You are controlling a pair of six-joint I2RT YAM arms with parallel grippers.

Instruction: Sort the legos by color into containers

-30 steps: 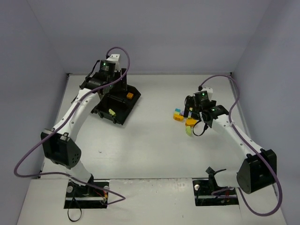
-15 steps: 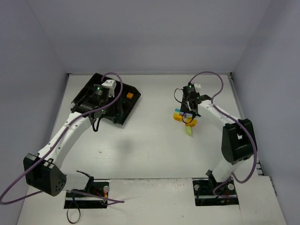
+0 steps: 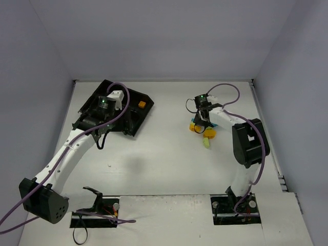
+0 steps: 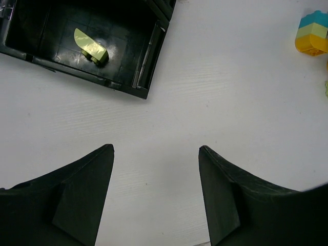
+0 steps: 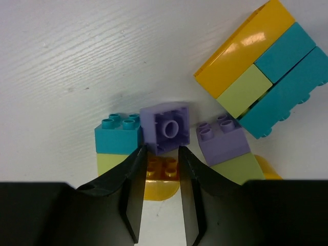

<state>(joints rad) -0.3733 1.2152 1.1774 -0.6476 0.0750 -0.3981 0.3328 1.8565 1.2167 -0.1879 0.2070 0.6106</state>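
Black fingers of the left gripper (image 4: 156,154) are seen spread wide with nothing held, poised over the white table (image 4: 215,102) just off the near corner of the tray (image 4: 148,66). 1 yellow-green brick (image 4: 91,46) is seen lying in the compartment by that corner, and 1 orange brick (image 3: 142,104) in the right-hand compartment. A wide stretch of table is seen between the tray's right edge and the pile (image 3: 202,128), well apart to the right.

The right gripper (image 5: 161,154) is held low over the pile, its 2 fingers (image 5: 134,189) set at a narrow gap. A studded orange piece (image 5: 163,168) is seen in that gap, and a purple brick (image 5: 165,127) is met by the tips. Whether anything is clamped cannot be told. Teal, yellow-green and purple bricks are crowded close on both sides. Beyond tray and pile, the table is bounded by the back wall (image 3: 164,41).
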